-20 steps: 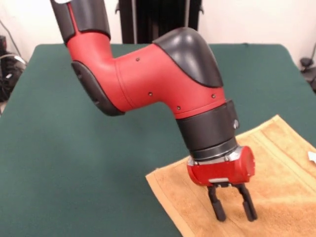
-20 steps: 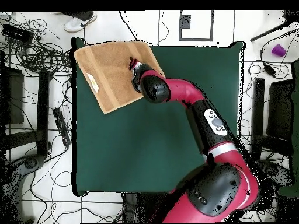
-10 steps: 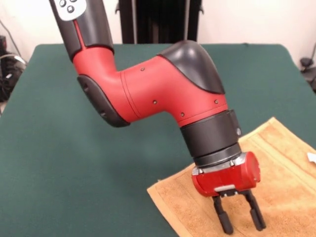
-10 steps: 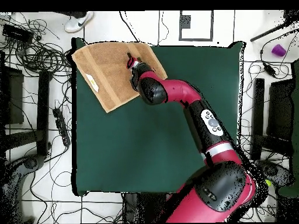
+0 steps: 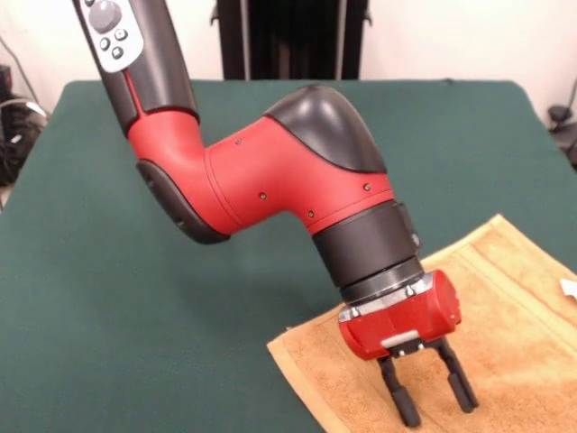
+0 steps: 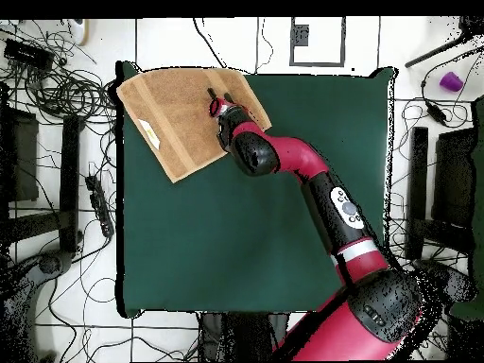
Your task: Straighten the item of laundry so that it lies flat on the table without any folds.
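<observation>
The towel [image 6: 187, 118] is lying spread open at one corner of the green surface [image 6: 284, 189], turned a little askew to the edges, and from overhead it is looking nearly flat already, with no clear fold showing. The hand [image 5: 427, 399] is hovering over the cloth near its edge, fingers [image 5: 400, 400] spread apart and pinching nothing; whether the tips are touching the terry is hard to tell. By my reading, the step in hand is either a last smoothing pass or the choosing of a spot to grip. The next move is likely calling for a low, careful descent onto an edge or border stripe, then a gentle outward pull so no new wrinkle is being raised. A small white tag [image 6: 150, 132] is showing on the towel, but no writing on it is readable, and no brand is legible anywhere.
</observation>
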`<control>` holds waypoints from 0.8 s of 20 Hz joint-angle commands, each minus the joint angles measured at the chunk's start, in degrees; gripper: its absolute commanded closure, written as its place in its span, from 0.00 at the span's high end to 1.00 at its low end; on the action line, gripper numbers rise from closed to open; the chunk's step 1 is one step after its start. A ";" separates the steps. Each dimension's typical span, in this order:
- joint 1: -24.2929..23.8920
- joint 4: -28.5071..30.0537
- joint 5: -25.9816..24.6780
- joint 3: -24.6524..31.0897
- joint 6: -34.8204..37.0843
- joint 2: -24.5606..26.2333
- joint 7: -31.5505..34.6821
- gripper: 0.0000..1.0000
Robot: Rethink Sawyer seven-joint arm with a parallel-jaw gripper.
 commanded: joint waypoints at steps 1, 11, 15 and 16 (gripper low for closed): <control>1.39 2.57 -3.41 -5.60 10.06 0.90 -14.87 1.00; -3.57 13.18 -5.98 -9.24 6.26 -1.94 -12.71 1.00; -5.74 13.86 -6.36 -8.58 8.63 -0.76 -16.50 1.00; -5.80 14.23 -6.91 -9.04 8.39 -1.04 -16.27 1.00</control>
